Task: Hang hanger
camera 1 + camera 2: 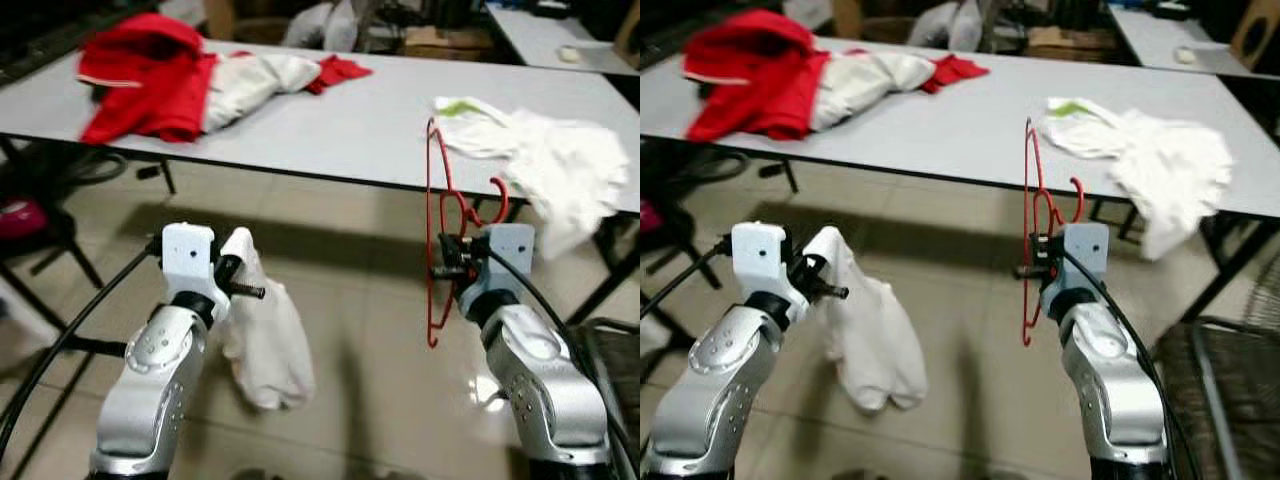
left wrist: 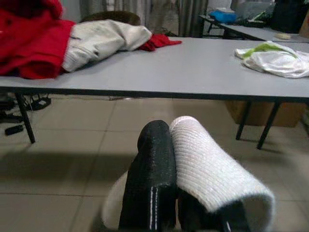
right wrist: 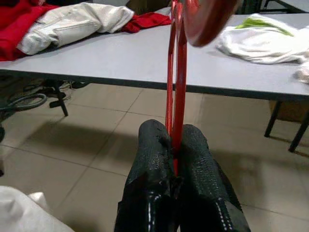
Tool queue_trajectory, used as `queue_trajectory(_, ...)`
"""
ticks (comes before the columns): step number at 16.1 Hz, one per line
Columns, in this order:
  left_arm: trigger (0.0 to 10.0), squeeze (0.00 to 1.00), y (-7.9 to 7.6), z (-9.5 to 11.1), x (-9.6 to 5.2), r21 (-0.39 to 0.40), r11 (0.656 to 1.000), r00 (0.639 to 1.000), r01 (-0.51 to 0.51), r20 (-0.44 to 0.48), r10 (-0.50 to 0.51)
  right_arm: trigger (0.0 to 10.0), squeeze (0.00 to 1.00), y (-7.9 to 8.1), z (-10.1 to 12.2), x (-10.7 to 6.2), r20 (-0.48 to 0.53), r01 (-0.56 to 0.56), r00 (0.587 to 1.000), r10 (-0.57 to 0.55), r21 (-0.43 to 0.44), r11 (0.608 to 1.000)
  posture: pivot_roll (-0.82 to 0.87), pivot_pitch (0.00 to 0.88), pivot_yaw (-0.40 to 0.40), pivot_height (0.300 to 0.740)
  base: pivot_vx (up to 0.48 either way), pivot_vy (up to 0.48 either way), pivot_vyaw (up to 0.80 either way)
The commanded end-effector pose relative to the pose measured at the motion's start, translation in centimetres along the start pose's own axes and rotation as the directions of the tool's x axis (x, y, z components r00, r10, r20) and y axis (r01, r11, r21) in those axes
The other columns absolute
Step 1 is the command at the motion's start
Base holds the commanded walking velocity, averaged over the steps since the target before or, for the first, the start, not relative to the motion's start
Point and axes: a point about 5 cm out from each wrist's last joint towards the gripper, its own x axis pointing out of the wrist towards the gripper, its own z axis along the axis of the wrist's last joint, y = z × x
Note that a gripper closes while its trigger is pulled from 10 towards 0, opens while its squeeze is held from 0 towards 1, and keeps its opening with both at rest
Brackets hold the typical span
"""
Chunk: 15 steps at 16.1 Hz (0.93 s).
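The red hanger [image 1: 440, 235] stands upright before the grey table [image 1: 360, 120], pinched in the right gripper [image 3: 175, 140]; the wrist view shows both fingers clamped on its wire. The left gripper [image 2: 169, 145] seemingly grips a white garment [image 1: 265, 335].

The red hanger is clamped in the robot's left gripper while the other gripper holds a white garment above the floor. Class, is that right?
Not quite: the red hanger is clamped in the right gripper, as the right wrist view shows. The left gripper holds the white garment above the floor.
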Motion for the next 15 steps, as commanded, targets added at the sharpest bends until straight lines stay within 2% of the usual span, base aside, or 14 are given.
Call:
queue_trajectory(1,10.0,0.0,0.3,0.4,0.1,0.019,1.0,1.0,-0.008,0.018,0.007,10.0,0.0,0.3,0.0,0.1,-0.005,-0.016,1.0,0.016,0.013,1.0,-0.09,0.017,0.012,0.74,0.0,0.442,0.0)
queue_trajectory(2,10.0,0.0,0.2,0.3,0.1,0.012,1.0,1.0,-0.008,0.012,0.008,10.0,0.0,0.2,0.0,0.2,-0.009,-0.014,1.0,0.014,0.012,1.0,-0.09,0.015,0.012,0.74,0.0,0.409,0.0)
queue_trajectory(5,10.0,0.0,0.0,0.6,0.2,-0.003,1.0,0.999,-0.001,0.039,0.002,10.0,0.0,0.0,0.1,0.5,-0.009,-0.001,1.0,0.002,0.024,1.0,-0.09,0.0,0.009,0.74,0.0,0.0,-0.7)
queue_trajectory(8,10.0,0.0,0.3,0.6,0.3,0.013,1.0,0.999,-0.01,0.041,0.01,10.0,0.0,0.3,0.3,0.7,0.002,-0.02,1.0,0.02,0.021,1.0,-0.09,0.0,0.009,0.74,0.0,0.0,0.0)
queue_trajectory(13,10.0,0.0,1.2,1.5,1.0,-0.013,0.999,0.996,-0.044,0.078,0.045,10.0,0.0,1.3,0.1,1.0,-0.016,-0.115,0.993,0.115,0.001,0.993,-0.09,0.0,0.013,0.74,0.322,0.0,0.0)
queue_trajectory(15,10.0,0.0,1.2,1.5,1.2,-0.014,0.999,0.996,-0.042,0.08,0.043,10.0,0.0,1.4,-0.2,0.9,-0.038,-0.119,0.992,0.119,0.025,0.993,-0.09,0.0,0.013,0.74,0.345,0.0,0.0)
